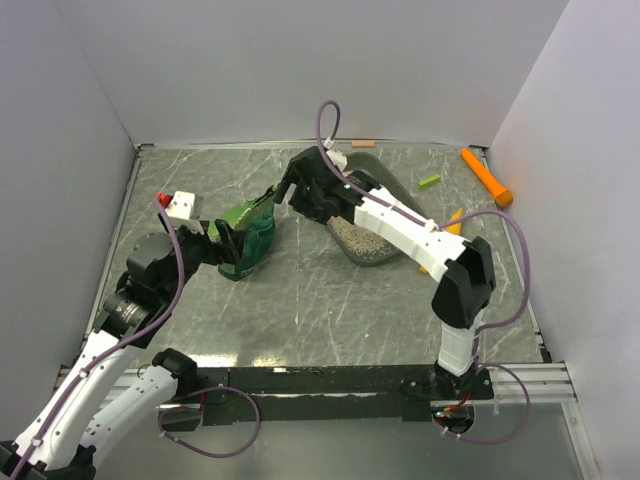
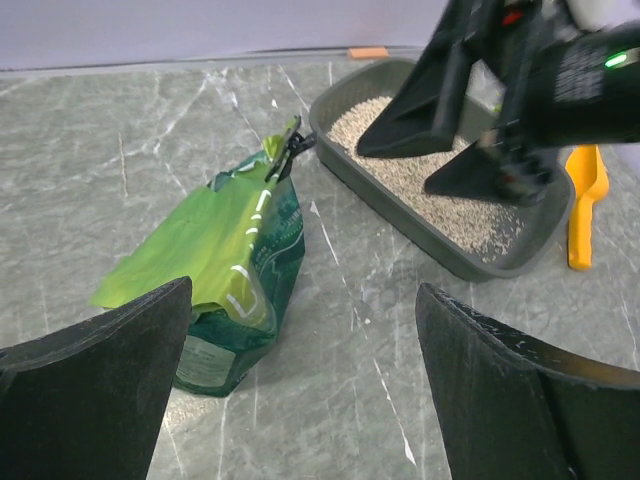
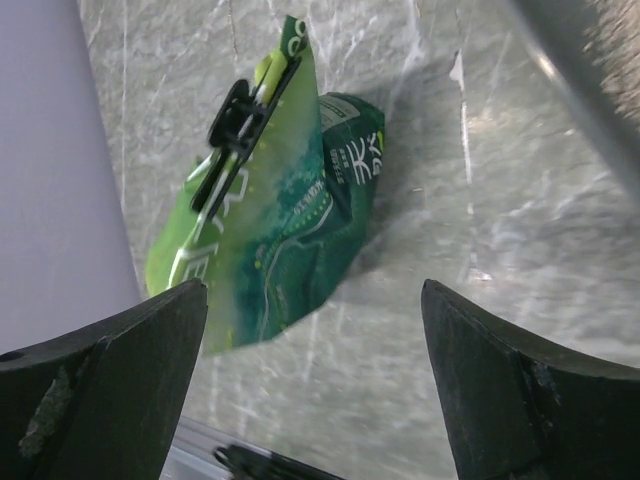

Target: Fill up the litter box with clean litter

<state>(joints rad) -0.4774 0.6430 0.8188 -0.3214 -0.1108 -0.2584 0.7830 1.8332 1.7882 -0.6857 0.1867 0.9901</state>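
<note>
The dark grey litter box (image 1: 388,183) lies at the back centre of the table, and my right arm covers part of it. Clean litter (image 1: 361,238) fills its near end, pale and grainy in the left wrist view (image 2: 400,178) inside the litter box (image 2: 345,150). A crinkled green bag (image 1: 250,235) stands left of the box, its top held by a black clip (image 2: 289,152). My left gripper (image 2: 305,287) is open just short of the bag (image 2: 240,255). My right gripper (image 1: 286,190) hangs open above the table between box and bag (image 3: 290,230).
An orange-yellow scoop (image 1: 452,224) lies right of the box, half under my right arm. An orange stick (image 1: 486,177) and a small green piece (image 1: 429,181) lie at the back right. A white block with a red cap (image 1: 179,203) is part of my left arm, at its wrist. Walls enclose three sides.
</note>
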